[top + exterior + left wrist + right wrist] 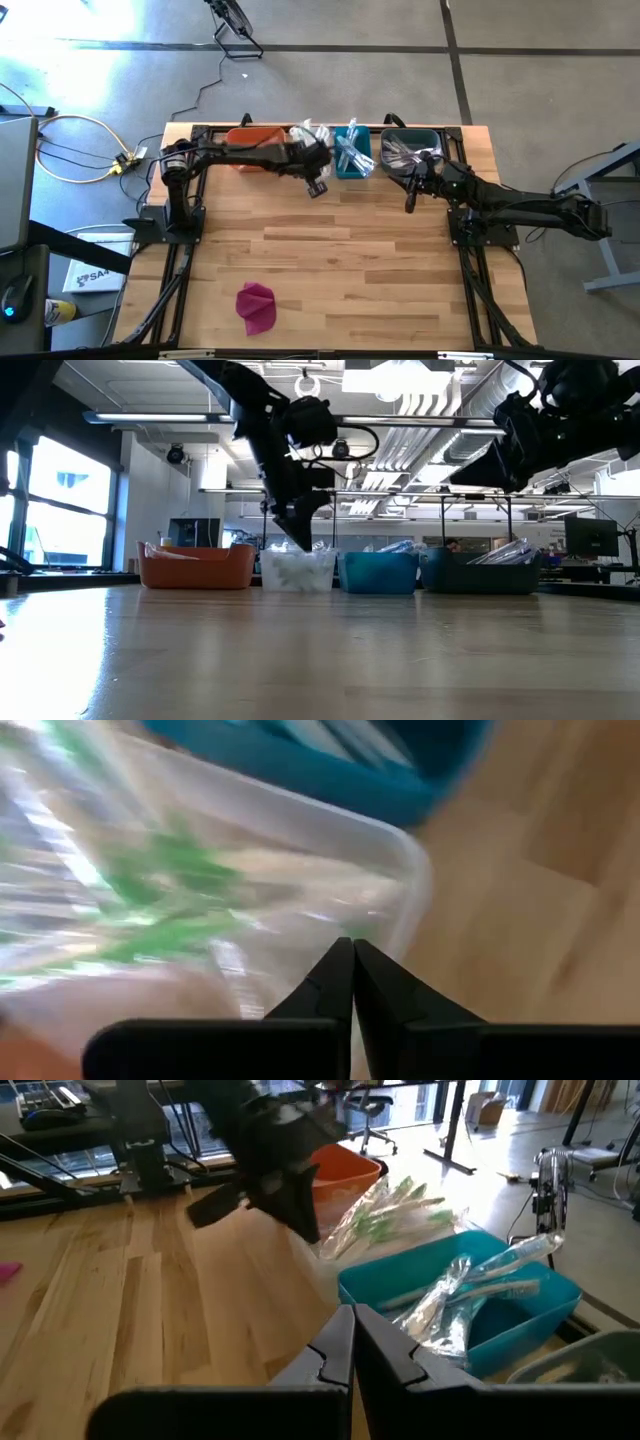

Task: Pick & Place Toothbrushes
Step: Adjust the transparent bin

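Toothbrushes sit bagged in four bins along the table's twelve o'clock edge: orange bin, clear bin, blue bin, dark bin. From overhead, the left gripper hangs by the clear bin, claw pinched empty; its wrist view shows green handles. The right gripper, also pinched empty, waits beside the dark bin. A magenta cloth lies at seven o'clock.

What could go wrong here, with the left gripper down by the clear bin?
1. The shut left gripper hangs close to the clear bin; a careless move could knock it.
2. Wrapped toothbrushes stick out over the teal bin's rim and could snag or spill.
3. The shut right gripper is nearby; the arms could cross.
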`<move>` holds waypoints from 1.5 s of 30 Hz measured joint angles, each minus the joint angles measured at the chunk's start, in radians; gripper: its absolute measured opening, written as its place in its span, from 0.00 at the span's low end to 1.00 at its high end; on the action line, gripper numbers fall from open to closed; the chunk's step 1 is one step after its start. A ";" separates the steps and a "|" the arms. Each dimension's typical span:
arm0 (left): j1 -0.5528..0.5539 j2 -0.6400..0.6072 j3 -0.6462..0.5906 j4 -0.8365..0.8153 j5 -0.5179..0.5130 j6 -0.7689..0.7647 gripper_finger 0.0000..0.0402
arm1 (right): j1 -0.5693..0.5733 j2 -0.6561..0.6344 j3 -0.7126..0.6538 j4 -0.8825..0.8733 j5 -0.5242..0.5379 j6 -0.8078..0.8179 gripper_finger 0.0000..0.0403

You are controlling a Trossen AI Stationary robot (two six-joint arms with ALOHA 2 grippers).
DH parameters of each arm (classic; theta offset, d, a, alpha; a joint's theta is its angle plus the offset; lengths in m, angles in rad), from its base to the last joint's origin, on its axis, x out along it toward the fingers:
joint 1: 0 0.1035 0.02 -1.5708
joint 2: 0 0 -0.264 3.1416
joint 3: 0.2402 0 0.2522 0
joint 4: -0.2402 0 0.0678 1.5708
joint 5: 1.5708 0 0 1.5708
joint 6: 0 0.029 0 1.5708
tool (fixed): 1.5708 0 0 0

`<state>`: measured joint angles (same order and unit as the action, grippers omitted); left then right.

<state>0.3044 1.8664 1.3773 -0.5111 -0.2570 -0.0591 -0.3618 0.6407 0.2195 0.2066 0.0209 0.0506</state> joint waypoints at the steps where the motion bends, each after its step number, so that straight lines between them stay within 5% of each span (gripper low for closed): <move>1: -0.015 0.000 -0.027 0.030 -0.001 -0.008 0.01 | 0.000 0.000 0.000 -0.007 0.000 0.007 0.01; 15: -0.202 -0.170 -0.122 0.100 -0.107 0.020 0.01 | 0.000 0.000 0.000 -0.047 -0.004 0.032 0.01; 33: -0.206 -0.354 -0.375 0.116 -0.156 -0.167 0.01 | 0.000 0.000 0.000 -0.038 -0.002 0.032 0.01; 36: -0.207 -0.352 -0.418 0.161 -0.120 -0.237 0.01 | 0.000 0.000 0.000 -0.038 -0.002 0.032 0.01; 41: -0.207 -0.345 -0.537 0.475 0.070 -0.256 0.01 | 0.000 0.000 0.000 -0.038 0.000 0.032 0.01; 45: -0.207 -0.345 -0.612 0.604 0.090 -0.269 0.01 | 0.000 0.000 0.000 -0.038 0.003 0.032 0.01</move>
<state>0.0975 1.5211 0.7656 0.0933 -0.1671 -0.3283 -0.3618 0.6407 0.2195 0.1684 0.0235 0.0826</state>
